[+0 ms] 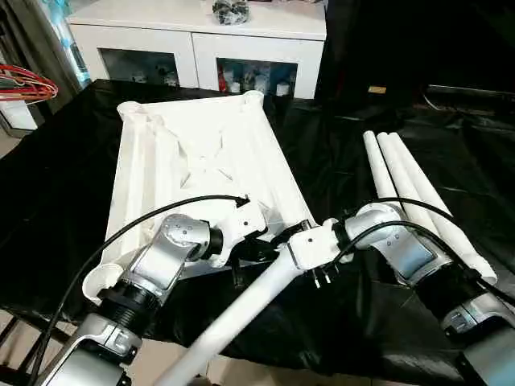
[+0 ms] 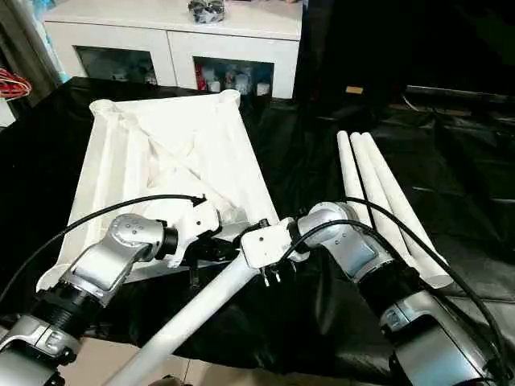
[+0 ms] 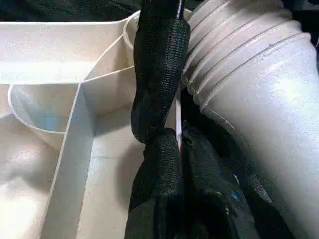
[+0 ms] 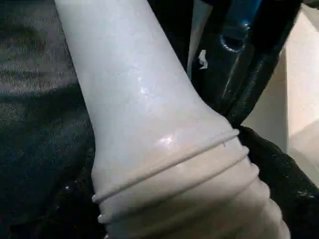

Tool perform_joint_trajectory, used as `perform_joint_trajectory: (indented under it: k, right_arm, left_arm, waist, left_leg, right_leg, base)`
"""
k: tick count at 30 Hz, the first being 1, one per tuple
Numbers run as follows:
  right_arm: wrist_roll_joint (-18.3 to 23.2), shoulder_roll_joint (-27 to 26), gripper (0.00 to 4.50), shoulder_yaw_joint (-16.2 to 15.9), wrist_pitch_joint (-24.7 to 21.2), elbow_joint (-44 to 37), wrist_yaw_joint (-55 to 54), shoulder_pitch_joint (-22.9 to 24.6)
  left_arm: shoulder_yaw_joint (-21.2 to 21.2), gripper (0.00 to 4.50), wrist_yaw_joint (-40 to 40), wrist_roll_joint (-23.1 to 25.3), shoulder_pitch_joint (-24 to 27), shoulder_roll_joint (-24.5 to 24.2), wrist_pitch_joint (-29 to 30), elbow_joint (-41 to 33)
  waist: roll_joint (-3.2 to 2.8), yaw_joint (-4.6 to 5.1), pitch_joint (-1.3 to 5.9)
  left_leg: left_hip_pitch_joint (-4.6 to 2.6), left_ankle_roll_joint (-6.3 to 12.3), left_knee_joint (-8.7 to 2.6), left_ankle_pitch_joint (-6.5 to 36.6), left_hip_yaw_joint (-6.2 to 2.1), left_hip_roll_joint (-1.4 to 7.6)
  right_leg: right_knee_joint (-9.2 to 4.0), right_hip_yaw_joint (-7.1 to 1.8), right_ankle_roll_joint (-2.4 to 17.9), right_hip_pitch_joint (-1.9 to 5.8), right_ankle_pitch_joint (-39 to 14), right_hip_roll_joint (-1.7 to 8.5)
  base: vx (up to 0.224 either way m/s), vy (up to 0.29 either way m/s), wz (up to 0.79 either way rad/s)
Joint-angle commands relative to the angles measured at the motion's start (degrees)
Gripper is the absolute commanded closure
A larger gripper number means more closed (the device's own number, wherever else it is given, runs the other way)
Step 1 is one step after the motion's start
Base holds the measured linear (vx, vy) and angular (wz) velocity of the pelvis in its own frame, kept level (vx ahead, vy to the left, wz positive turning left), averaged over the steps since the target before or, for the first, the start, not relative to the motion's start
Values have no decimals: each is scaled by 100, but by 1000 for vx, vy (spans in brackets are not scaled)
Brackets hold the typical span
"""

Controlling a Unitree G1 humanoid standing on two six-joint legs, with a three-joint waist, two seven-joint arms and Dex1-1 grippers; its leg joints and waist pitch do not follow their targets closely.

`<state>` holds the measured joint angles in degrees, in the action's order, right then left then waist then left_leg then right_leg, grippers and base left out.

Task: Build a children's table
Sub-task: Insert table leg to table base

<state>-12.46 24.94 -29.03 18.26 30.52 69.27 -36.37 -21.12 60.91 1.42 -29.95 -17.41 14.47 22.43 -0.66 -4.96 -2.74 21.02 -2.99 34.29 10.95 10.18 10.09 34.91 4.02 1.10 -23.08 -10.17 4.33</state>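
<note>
The tabletop (image 1: 201,161) lies underside up on the black-covered surface (image 1: 338,137), just ahead of the left hand (image 1: 241,253). That hand has its fingers closed on the tabletop's thin rim; in the left wrist view a black finger (image 3: 159,74) stands against the rim of the near corner socket (image 3: 35,114), bracing the top.

Just right of it, a leg (image 1: 233,318) slants down toward the robot, its ribbed end meeting the tabletop's near right corner. The right hand (image 1: 318,249) is at that leg near its ribbed end, its fingers closed on the leg.

To do this step well, I judge the ribbed end must line up squarely with its socket before any push, while the left hand keeps the top from sliding.

Three spare legs (image 1: 418,193) lie side by side well beyond the right hand.

The head views show the whole layout and the leg's slant. The wrist views instead show the stepped ribs (image 4: 199,189) up close, and how near they sit to the socket wall.
</note>
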Motion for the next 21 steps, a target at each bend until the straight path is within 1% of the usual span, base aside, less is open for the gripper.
perform_joint_trajectory:
  k: [1, 2, 3, 4, 5, 7, 9, 10, 11, 12, 13, 14, 15, 16, 19, 21]
  right_arm:
    - [308, -68, 131, 134, -71, -146, 184, 46]
    - [459, -65, 131, 188, -187, -250, 292, 77]
    - [746, -31, 131, 286, -453, -495, 516, 140]
    - [884, -5, 131, 330, -592, -621, 623, 168]
    - [1014, 32, 131, 365, -718, -741, 732, 195]
    - [1130, 77, 131, 390, -836, -846, 829, 220]
    - [1205, 135, 131, 409, -913, -921, 888, 238]
    - [1207, 143, 131, 413, -916, -928, 894, 243]
    - [1209, 147, 132, 418, -929, -939, 904, 248]
    - [1209, 147, 132, 418, -929, -939, 904, 248]
    - [1229, 151, 132, 430, -1016, -1004, 945, 273]
    - [1233, 152, 132, 434, -1043, -1033, 953, 284]
    - [1255, 155, 132, 439, -1121, -1114, 970, 314]
    - [1271, 156, 132, 438, -1168, -1161, 978, 332]
    - [1302, 165, 132, 428, -1232, -1234, 990, 361]
    - [1333, 181, 132, 413, -1276, -1287, 996, 386]
  left_arm:
    - [-154, 450, 46, 68, 16, 20, -46, 77]
    - [-152, 450, 39, 74, 15, 17, -65, 86]
    - [-135, 450, -22, 99, 7, 19, -156, 123]
    - [-121, 450, -75, 119, 1, 24, -229, 149]
    - [-99, 450, -147, 140, -8, 36, -301, 182]
    - [-71, 450, -187, 131, -22, 56, -308, 217]
    - [-38, 450, 2, -1, -49, 46, -209, 201]
    - [-32, 423, 78, -43, -51, 29, -222, 169]
    - [-28, 406, 145, -80, -52, 10, -213, 134]
    - [-28, 395, 145, -80, -52, 10, -213, 134]
    - [-13, 395, 208, -118, -63, -25, -195, 95]
    - [-8, 395, 221, -124, -68, -36, -235, 94]
    - [19, 379, 204, -132, -90, -54, -339, 118]
    - [51, 352, 160, -130, -113, -57, -424, 152]
    - [128, 349, 173, -201, -149, -64, -465, 168]
    - [200, 349, 176, -221, -195, -116, -542, 175]
  waist:
    - [40, 19, 375]
    - [38, 18, 377]
    - [35, 13, 374]
    - [40, 1, 377]
    - [26, -9, 380]
    - [25, -25, 377]
    - [40, -20, 361]
    - [30, -3, 351]
    - [47, 22, 340]
    - [38, 17, 338]
    - [34, 15, 336]
    - [33, 10, 337]
    - [31, 5, 337]
    - [38, 6, 343]
    - [34, 4, 358]
    - [42, 4, 370]
  left_leg:
    - [-44, 571, -370, 990, -101, 319]
    - [-40, 580, -369, 971, -102, 319]
    - [-39, 594, -371, 969, -103, 323]
    - [-41, 619, -369, 957, -103, 325]
    - [-47, 636, -367, 938, -104, 324]
    - [-52, 621, -368, 985, -98, 335]
    - [-39, 590, -379, 1127, -101, 327]
    - [-37, 536, -389, 1224, -108, 324]
    - [-30, 488, -400, 1301, -115, 314]
    - [-46, 460, -402, 1336, -117, 318]
    - [-70, 416, -398, 1370, -111, 316]
    - [-73, 404, -402, 1354, -113, 318]
    - [-66, 385, -409, 1326, -118, 325]
    - [-50, 383, -413, 1294, -123, 325]
    - [-48, 401, -407, 1204, -122, 327]
    - [-32, 442, -394, 1060, -119, 326]
  right_leg:
    - [-374, -293, 1434, 326, -863, 412]
    - [-367, -292, 1445, 327, -825, 407]
    - [-365, -288, 1454, 327, -805, 400]
    - [-366, -286, 1444, 331, -773, 395]
    - [-360, -285, 1453, 332, -737, 390]
    - [-366, -285, 1477, 317, -738, 398]
    - [-389, -287, 1409, 331, -955, 416]
    - [-415, -283, 1340, 322, -1188, 420]
    - [-436, -279, 1252, 324, -1449, 421]
    - [-452, -280, 1219, 310, -1584, 425]
    - [-476, -288, 1188, 286, -1736, 423]
    - [-478, -291, 1181, 284, -1749, 417]
    - [-467, -293, 1178, 283, -1712, 412]
    - [-453, -291, 1168, 294, -1620, 410]
    - [-427, -288, 1237, 295, -1375, 411]
    - [-395, -290, 1293, 310, -1097, 413]
  base:
    - [0, 0, 0]
    - [0, 0, 0]
    - [0, 0, 0]
    - [0, 0, 0]
    - [0, 0, 0]
    - [0, 0, 0]
    - [0, 0, 0]
    - [0, 0, 0]
    - [0, 0, 0]
    - [0, 0, 0]
    - [0, 0, 0]
    - [0, 0, 0]
    - [0, 0, 0]
    - [0, 0, 0]
    - [0, 0, 0]
    - [0, 0, 0]
